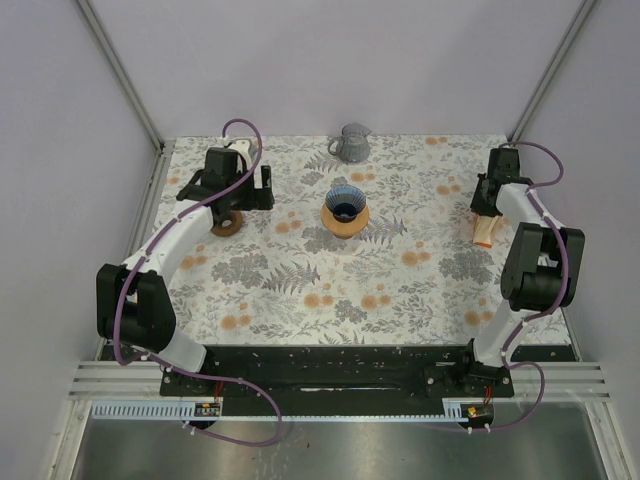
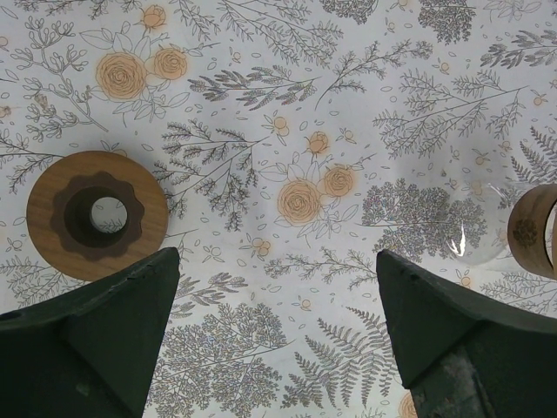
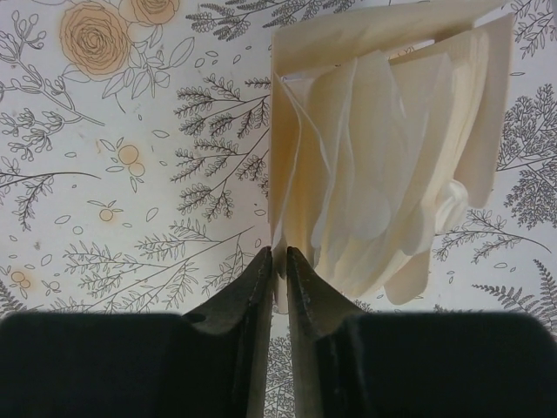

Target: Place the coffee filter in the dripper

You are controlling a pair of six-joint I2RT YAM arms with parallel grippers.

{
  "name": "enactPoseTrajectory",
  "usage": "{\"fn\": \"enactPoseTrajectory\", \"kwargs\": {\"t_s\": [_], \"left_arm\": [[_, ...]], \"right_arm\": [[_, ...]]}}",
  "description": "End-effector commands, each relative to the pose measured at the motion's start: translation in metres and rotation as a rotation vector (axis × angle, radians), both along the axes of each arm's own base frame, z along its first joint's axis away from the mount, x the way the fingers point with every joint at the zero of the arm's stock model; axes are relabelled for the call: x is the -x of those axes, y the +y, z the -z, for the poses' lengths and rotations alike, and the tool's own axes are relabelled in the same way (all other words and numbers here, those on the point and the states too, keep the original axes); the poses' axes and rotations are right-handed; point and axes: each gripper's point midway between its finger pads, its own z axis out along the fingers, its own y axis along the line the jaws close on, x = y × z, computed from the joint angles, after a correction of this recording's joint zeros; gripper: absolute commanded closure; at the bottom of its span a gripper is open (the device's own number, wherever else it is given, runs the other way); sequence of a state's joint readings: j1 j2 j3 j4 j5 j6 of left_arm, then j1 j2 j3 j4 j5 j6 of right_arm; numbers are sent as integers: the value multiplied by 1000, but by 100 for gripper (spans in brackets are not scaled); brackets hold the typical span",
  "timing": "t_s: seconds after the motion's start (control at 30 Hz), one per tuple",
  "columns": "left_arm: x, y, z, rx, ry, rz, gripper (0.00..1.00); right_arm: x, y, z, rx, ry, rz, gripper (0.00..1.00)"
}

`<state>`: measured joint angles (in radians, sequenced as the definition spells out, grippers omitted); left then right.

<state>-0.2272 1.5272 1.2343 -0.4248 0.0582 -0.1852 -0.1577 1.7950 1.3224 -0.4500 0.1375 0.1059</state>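
Coffee filters (image 3: 383, 157) lie as a loose, fanned stack of pale paper on the flowered table (image 1: 300, 275), far over on the right side. They are well apart from the dripper (image 1: 345, 211), which stands near the middle with its dark blue bowl showing no paper inside. The task is therefore at its opening step: no filter has been carried over or seated yet.

The right pincer (image 3: 278, 254) is down at the stack's near edge. Its two fingers are pressed almost together with only a thin slit between them, and the lower left corner of the stack runs into that slit. It appears to have nipped the paper there, though whether it holds one sheet or several cannot be told. The rest of the stack spreads away from the fingertips.

The left pincer (image 2: 277, 257) hangs over bare cloth with its fingers spread wide and nothing between them. A wooden ring (image 2: 52, 209) lies just beside its left finger.

What remains is lifting one filter free, crossing to the dripper, and settling it into the bowl.
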Motion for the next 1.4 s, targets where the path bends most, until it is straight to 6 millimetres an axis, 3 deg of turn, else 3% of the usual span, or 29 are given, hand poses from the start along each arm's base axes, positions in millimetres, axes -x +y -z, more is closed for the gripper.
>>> {"fn": "enactPoseTrajectory", "kwargs": {"t_s": [0.0,0.3,0.5,0.97,1.2,1.37], "left_arm": [[-12,-2,-20,39,-56,-3,1],[-12,-2,-19,50,-49,-2,1],[-12,-4,-19,61,-46,3,1],[-10,-7,-25,80,-52,17,1],[-9,-7,-27,84,-56,21,1],[-10,-7,-27,85,-54,21,1]], "right_arm": [[-10,2,-7,8,-27,-22,81],[-5,4,-9,2,-23,-26,86],[1,4,-15,4,-27,-20,79],[12,5,-20,14,-5,-28,78],[16,4,-20,22,2,-28,84],[18,6,-20,12,10,-39,79]]}}
